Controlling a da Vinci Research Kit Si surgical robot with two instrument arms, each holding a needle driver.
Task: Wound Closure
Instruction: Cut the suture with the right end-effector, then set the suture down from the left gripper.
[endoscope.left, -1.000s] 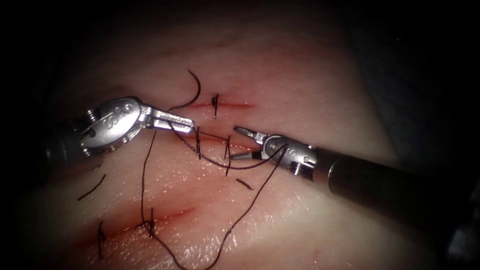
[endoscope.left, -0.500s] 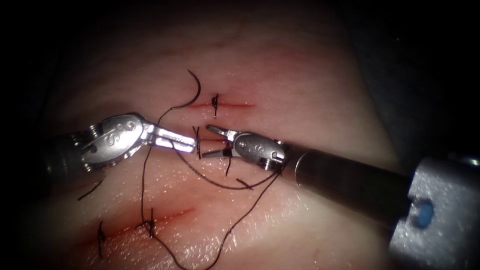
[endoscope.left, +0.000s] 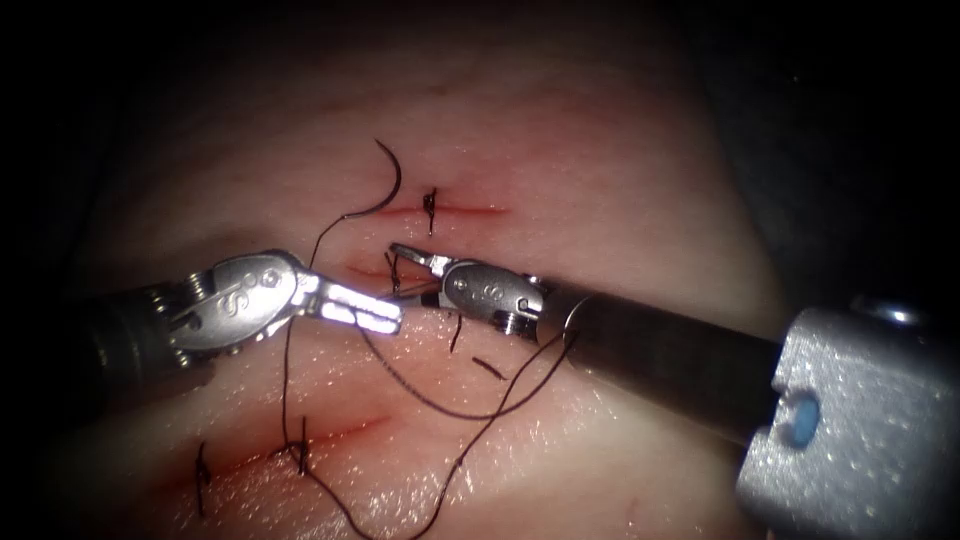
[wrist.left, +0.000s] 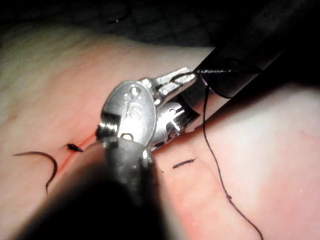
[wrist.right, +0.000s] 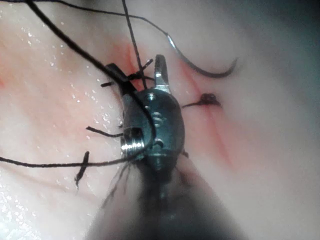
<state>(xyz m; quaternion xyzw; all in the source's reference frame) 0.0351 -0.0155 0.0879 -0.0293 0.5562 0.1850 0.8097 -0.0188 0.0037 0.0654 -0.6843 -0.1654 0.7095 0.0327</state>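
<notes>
The tissue (endoscope.left: 600, 200) takes up most of the scene, with three short reddish cuts across it and dark stitches already sitting in them. The middle cut (endoscope.left: 370, 268) is where both tools meet.

The right end effector (endoscope.left: 405, 275) comes in on its long dark shaft with its jaws apart, straddling a stitch at the middle cut and holding nothing — thread is draped over its wrist though. The left end effector (endoscope.left: 385, 315) has its jaws together, clamped on the thread (endoscope.left: 440, 405), which loops down and away over the tissue.

The needle (endoscope.left: 392, 180) lies loose on the tissue above the left end of the upper cut, not held and not in the tissue.

There's some engraved writing on the left tool's wrist housing, but I can't read it.
</notes>
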